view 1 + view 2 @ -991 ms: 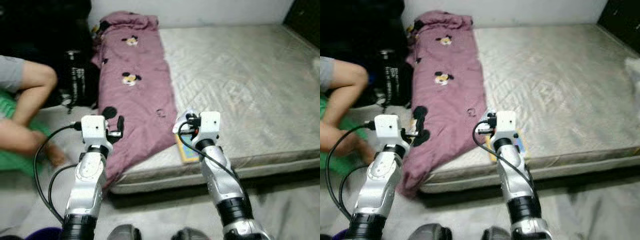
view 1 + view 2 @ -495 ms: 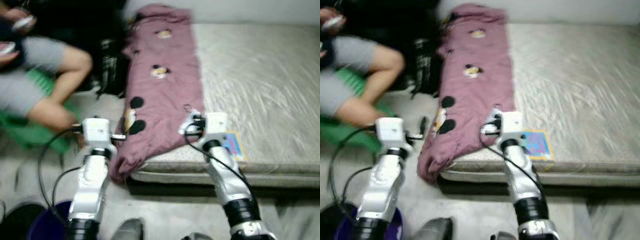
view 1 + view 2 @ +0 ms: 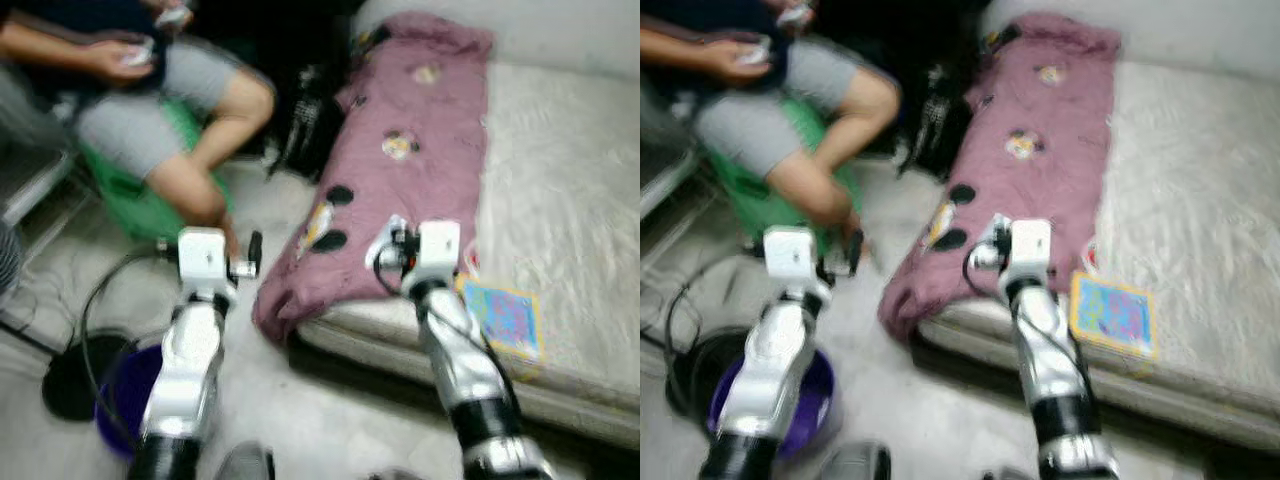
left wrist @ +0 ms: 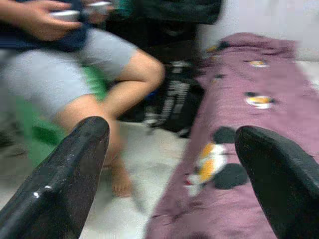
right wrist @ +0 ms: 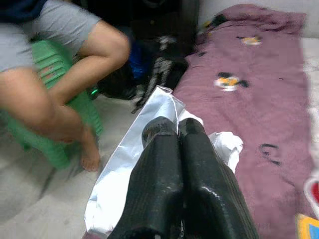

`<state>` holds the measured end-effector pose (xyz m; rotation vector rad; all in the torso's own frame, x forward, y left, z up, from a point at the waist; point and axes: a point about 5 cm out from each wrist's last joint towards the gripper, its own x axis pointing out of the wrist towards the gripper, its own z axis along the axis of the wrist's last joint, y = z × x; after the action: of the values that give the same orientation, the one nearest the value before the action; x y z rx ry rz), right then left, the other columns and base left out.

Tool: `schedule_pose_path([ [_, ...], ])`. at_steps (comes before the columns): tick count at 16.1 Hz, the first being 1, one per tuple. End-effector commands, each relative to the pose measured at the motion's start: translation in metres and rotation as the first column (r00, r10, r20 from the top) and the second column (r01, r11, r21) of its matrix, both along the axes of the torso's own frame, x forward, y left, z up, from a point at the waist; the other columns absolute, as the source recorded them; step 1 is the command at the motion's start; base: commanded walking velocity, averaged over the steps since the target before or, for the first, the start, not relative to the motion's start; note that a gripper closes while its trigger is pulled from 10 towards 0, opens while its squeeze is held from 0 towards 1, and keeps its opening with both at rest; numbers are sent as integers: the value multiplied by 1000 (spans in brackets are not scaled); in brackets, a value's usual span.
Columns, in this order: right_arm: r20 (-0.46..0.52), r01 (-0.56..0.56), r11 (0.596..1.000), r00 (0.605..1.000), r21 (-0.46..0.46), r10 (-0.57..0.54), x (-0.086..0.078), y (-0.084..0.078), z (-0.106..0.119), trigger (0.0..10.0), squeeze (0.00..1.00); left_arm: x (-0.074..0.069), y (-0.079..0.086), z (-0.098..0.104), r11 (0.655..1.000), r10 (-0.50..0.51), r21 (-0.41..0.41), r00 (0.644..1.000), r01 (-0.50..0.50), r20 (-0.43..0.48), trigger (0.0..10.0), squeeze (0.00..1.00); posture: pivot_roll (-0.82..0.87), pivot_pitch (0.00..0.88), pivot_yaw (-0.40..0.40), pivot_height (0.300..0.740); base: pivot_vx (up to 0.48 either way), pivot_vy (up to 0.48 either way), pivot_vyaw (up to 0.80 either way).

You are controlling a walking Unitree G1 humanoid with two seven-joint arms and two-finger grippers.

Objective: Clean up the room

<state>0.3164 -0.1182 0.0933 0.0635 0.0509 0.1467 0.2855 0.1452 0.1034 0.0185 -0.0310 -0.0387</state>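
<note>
My right gripper (image 5: 172, 127) is shut on a crumpled silver and white wrapper (image 5: 122, 174). It hovers over the near end of a pink cartoon-print blanket (image 3: 415, 170) that drapes off the mattress (image 3: 560, 180). The wrapper (image 3: 383, 236) shows as a pale scrap in front of that wrist. My left gripper (image 3: 251, 258) is held out over the floor left of the bed, open with nothing between its fingers (image 4: 75, 169). A purple bin (image 3: 125, 395) stands on the floor by my left arm.
A person sits on a green stool (image 3: 140, 195) at the left, legs toward the bed, holding something in both hands. A black bag (image 3: 310, 130) lies between the person and the bed. A colourful flat book (image 3: 505, 320) lies near the mattress edge. A round black base (image 3: 65, 380) and cables sit beside the bin.
The whole view has swung left: more of the person, stool and purple bin has come into the picture and the bed has slid right. Both arms have swung left too; the right stays shut on the wrapper.
</note>
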Motion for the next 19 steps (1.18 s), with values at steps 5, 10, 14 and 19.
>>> schedule_pose_path([
  [5,13,-25,1000,1000,2,25,1,4,3,10000,0,-2,5,-4,1000,30,3,999,-30,-14,10000,0,64,56,1,740,0,0,800],
  [10,26,-54,999,998,-2,54,0,8,4,10000,0,-2,3,-4,1000,18,9,1000,-18,-14,10000,0,64,53,0,740,0,0,800],
  [14,26,-53,999,998,4,53,2,8,4,10000,0,-1,3,-4,1000,15,15,1000,-15,-13,10000,0,69,45,1,740,0,0,800],
  [19,14,-78,997,997,24,78,-1,16,1,10000,0,-4,10,1,998,50,22,999,-50,5,10000,0,99,36,-16,740,0,0,160],
])
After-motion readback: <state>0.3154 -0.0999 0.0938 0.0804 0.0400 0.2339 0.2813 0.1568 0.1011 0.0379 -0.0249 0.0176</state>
